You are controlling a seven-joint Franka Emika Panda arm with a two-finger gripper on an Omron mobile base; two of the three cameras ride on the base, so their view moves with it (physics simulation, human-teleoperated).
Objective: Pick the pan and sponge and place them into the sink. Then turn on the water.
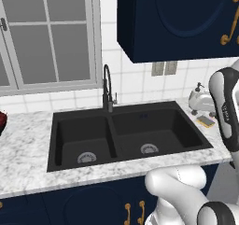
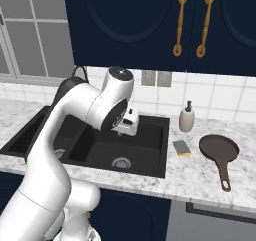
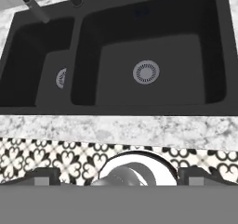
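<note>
A: Hand (image 3: 119,177) spread wide and empty, above the black double sink's (image 3: 139,108) front rim.

B: Reddish-brown pan (image 2: 219,148) and yellow sponge (image 2: 182,147) lie on the tabletop (image 2: 200,177), well right of the hand.

The pan (image 2: 219,148) lies flat on the marble counter right of the sink (image 2: 150,167), round, dark reddish-brown, thin handle pointing toward the counter's front edge; the sponge (image 2: 182,147) lies flat between pan and sink rim, just beside the rim, yellow with a greyish top; the sink is matte black, two basins, a silver drain in each, both basins bare.
</note>
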